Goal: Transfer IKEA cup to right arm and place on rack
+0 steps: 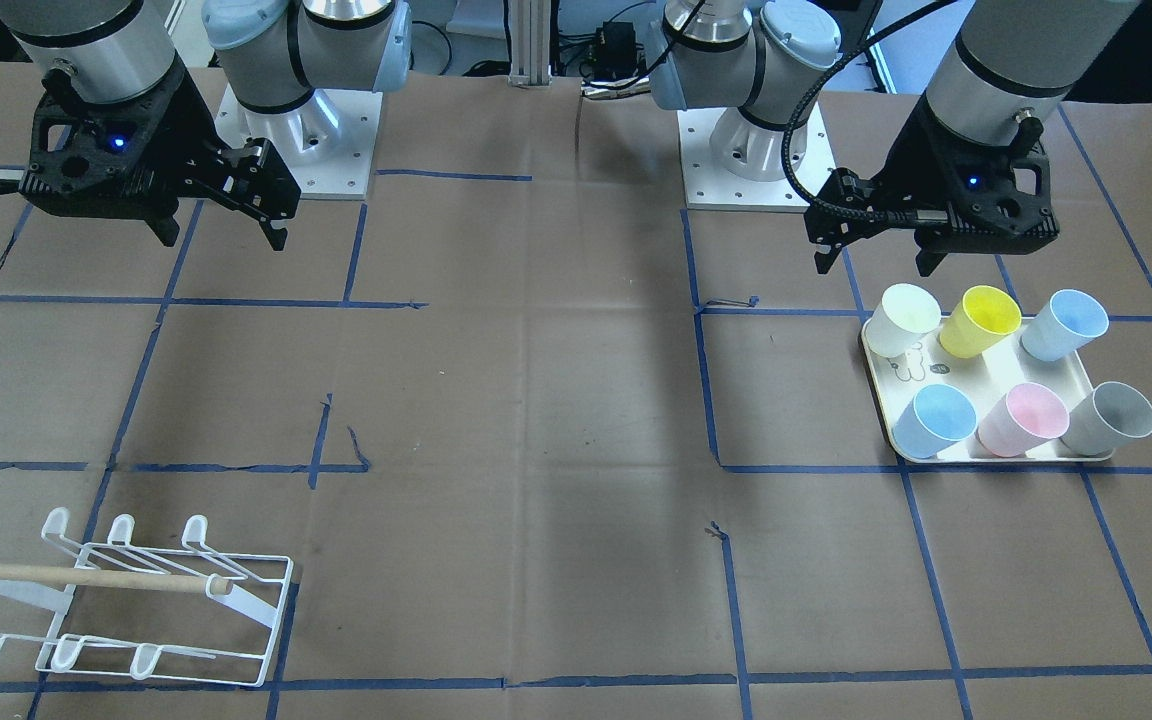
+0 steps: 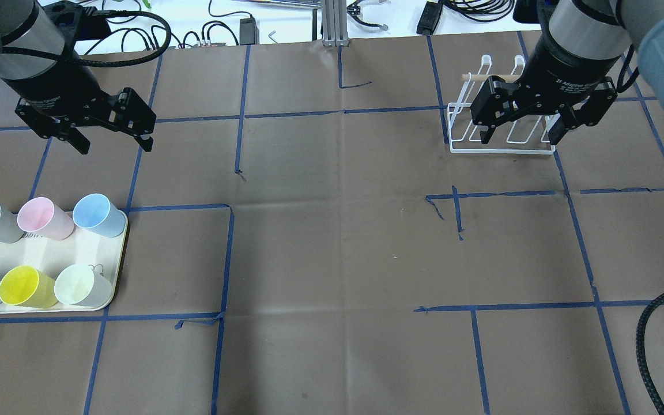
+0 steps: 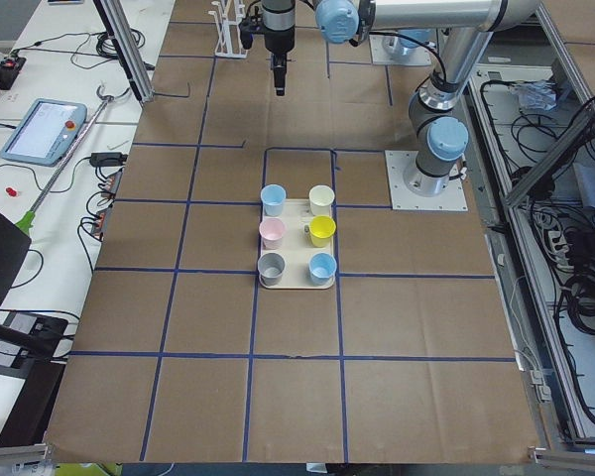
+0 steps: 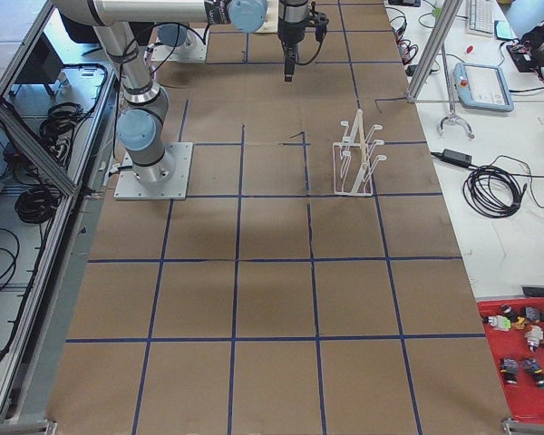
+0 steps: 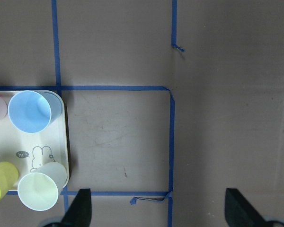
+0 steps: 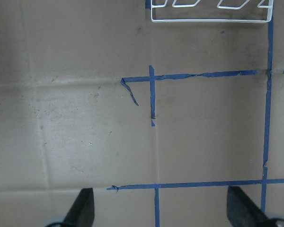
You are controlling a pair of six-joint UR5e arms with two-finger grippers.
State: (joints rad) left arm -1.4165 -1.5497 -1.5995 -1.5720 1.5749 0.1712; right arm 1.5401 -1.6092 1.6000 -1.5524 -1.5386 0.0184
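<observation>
Cups [image 2: 44, 218] seemingly near left end effector [image 2: 114, 147]

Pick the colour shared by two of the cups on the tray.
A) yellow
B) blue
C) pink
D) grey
B: on the tray one blue cup stands in the row nearer the robot and a second blue cup in the other row; pink, yellow and grey each show once.

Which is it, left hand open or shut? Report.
Open. The left hand has its fingers wide apart in the overhead and wrist views, with nothing between them.
</observation>
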